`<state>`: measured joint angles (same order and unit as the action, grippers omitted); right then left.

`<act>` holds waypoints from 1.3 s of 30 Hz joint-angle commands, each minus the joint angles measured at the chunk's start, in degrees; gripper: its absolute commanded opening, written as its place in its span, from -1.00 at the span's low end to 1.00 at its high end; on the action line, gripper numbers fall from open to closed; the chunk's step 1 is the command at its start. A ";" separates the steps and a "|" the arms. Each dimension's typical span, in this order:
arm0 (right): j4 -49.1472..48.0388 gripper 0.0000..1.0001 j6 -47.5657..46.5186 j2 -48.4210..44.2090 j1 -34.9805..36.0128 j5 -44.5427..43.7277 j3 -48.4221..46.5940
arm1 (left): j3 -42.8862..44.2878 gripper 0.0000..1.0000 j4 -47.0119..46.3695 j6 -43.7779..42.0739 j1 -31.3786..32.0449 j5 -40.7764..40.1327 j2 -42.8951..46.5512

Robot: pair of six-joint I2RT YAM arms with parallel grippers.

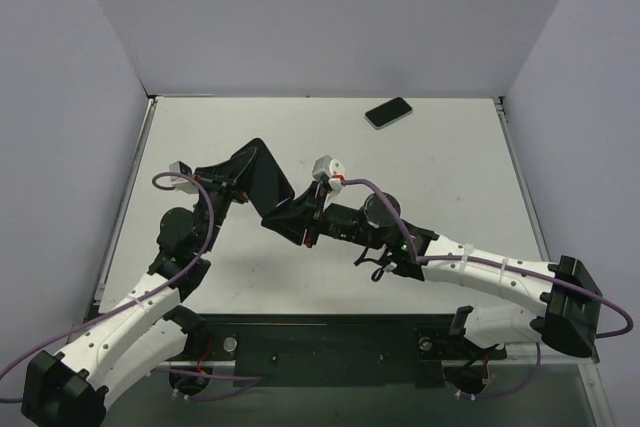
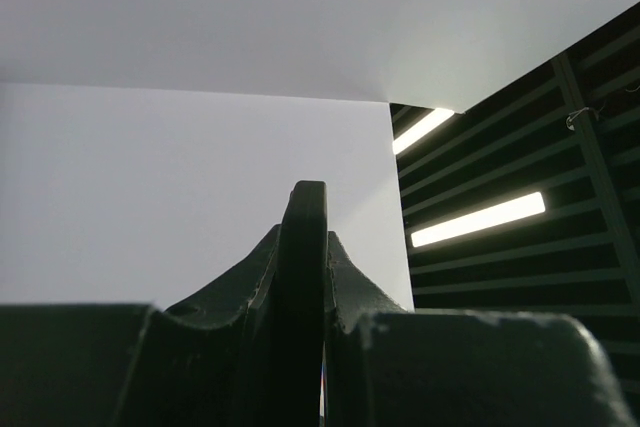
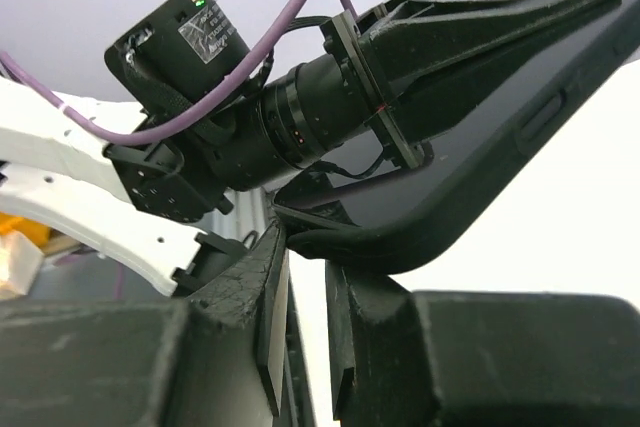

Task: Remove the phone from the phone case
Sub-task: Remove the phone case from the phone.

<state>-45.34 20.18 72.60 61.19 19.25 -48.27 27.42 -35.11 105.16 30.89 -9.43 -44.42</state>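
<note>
The black phone in its black case [image 1: 268,177] is held tilted in the air over the table's middle. My left gripper [image 1: 240,175] is shut on its upper left edge. In the left wrist view the case [image 2: 308,209] shows edge-on between the closed jaws of that gripper [image 2: 305,239]. My right gripper [image 1: 292,219] is at the case's lower corner. In the right wrist view its jaws [image 3: 308,252] stand narrowly apart. The case's rounded corner lip [image 3: 335,242] is pinched between the fingertips. The case [image 3: 480,137] spans that view's upper right.
A second dark phone-like slab [image 1: 388,112] lies flat at the back of the white table [image 1: 440,177]. Grey walls enclose the table on three sides. The arm bases and a black rail [image 1: 330,342] are at the near edge.
</note>
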 commanded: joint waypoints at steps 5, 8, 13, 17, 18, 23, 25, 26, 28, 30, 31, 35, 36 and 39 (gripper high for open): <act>21.87 -1.00 -19.31 2.29 -5.46 -14.67 -0.16 | 7.91 -1.00 -16.38 12.52 1.71 10.93 1.36; 21.61 -1.00 -16.86 1.49 -5.64 -16.61 0.98 | 7.82 -1.00 -18.85 13.40 1.80 11.36 0.04; 24.39 -1.00 -3.68 2.02 -6.78 -22.16 0.47 | 8.00 -1.00 -19.21 9.72 1.45 12.33 0.21; 32.22 -0.27 7.13 -2.27 -5.56 -9.94 -1.04 | 10.90 -1.00 -12.55 0.85 -1.71 17.86 0.65; 33.29 -0.17 9.59 -3.33 -4.68 -8.28 -1.12 | 11.60 -1.00 -11.48 -2.04 -2.67 19.35 0.83; 35.41 0.22 15.49 -12.56 -4.41 -6.59 0.45 | 15.02 -1.00 -3.04 -14.52 -4.96 23.93 0.39; 34.88 0.25 15.76 -14.93 -4.24 -3.62 0.02 | 16.43 -1.00 0.21 -18.48 -5.84 24.99 0.13; 35.41 0.30 16.37 -16.42 -4.15 -3.08 -0.76 | 17.31 -1.00 1.70 -19.37 -6.19 25.16 0.13; 34.36 0.38 18.39 -18.71 -4.15 -1.76 -1.56 | 18.80 -1.00 3.55 -21.75 -6.64 26.30 -0.31; 31.04 0.40 21.11 -20.12 -4.15 0.61 -2.00 | 19.95 -1.00 5.57 -23.33 -6.64 27.10 -0.75; 30.15 0.41 21.47 -20.39 -4.15 1.49 -2.35 | 20.30 -1.00 6.02 -23.69 -6.64 27.27 -1.01; 30.49 0.36 20.69 -17.59 -4.41 5.26 -7.97 | 20.57 -1.00 6.29 -23.08 -6.72 27.89 -1.71; 30.92 0.26 20.60 -15.84 -4.41 6.15 -10.07 | 20.83 -1.00 6.63 -22.99 -6.81 27.98 -1.89; 27.16 0.19 22.61 -12.93 -4.32 10.45 -11.76 | 20.75 -1.00 6.81 -21.76 -6.90 28.50 -2.33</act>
<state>-12.12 40.27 56.29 56.71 22.65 -56.47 44.29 -25.91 83.09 24.51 17.74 -46.98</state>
